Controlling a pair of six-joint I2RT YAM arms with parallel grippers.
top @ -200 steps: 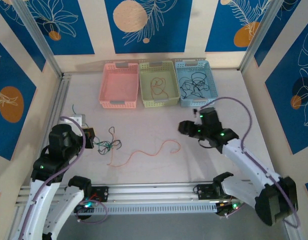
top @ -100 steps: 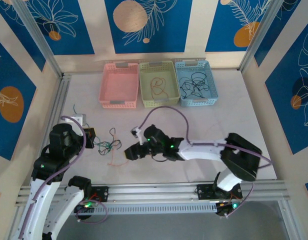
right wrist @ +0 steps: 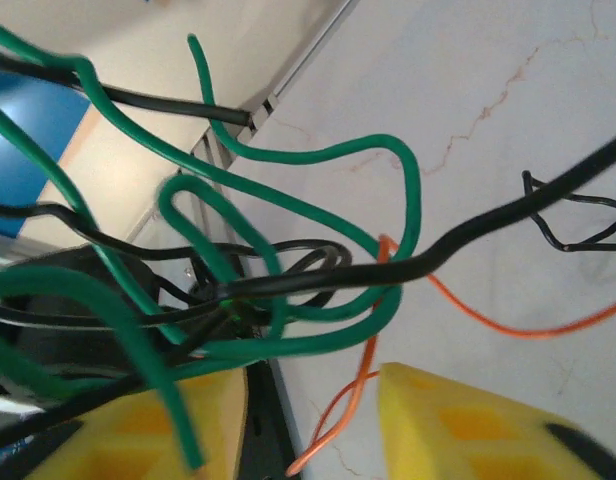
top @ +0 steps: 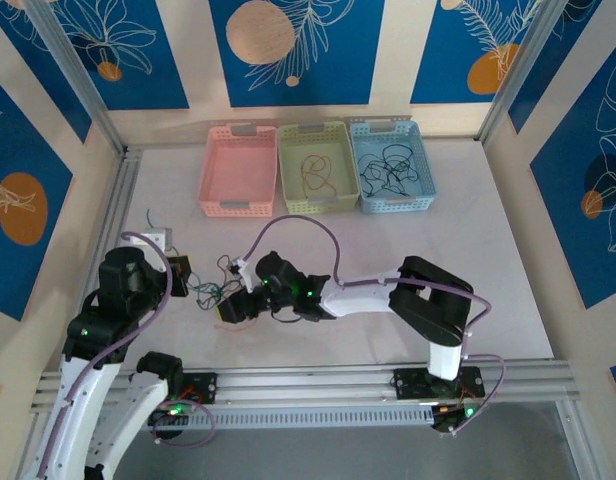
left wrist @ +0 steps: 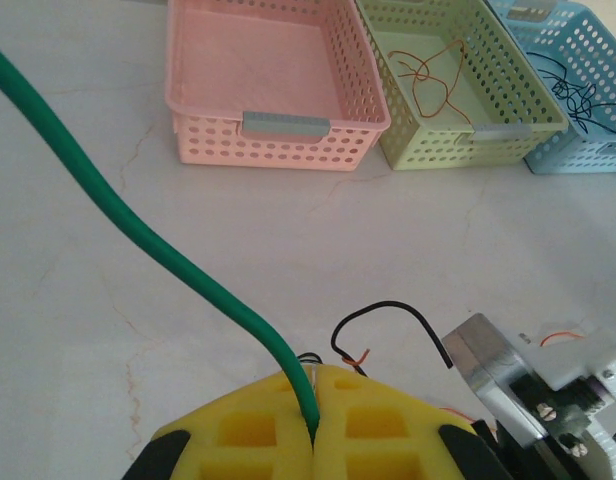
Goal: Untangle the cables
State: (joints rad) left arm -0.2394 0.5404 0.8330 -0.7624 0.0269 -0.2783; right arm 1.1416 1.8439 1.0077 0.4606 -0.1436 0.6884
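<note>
A knot of green and black cables (top: 213,291) lies on the table at the front left. My left gripper (top: 178,268) sits just left of it. In the left wrist view its yellow pads (left wrist: 248,430) are shut on a green cable (left wrist: 138,225) that runs up and to the left. My right gripper (top: 232,309) reaches across to the knot's near side. In the right wrist view it stands open (right wrist: 318,435), with an orange cable (right wrist: 353,415) hanging between the pads. The green and black knot (right wrist: 288,290) hangs just above them.
At the back stand three baskets: an empty pink one (top: 238,205), a green one (top: 312,207) holding an orange wire, and a blue one (top: 396,205) holding black wires. A loose black wire end (left wrist: 388,312) curls by the right gripper's metal body (left wrist: 488,360).
The right arm has swung from the right side of the table across to the knot at the left, covering the orange cable on the table. The left arm has not moved.
</note>
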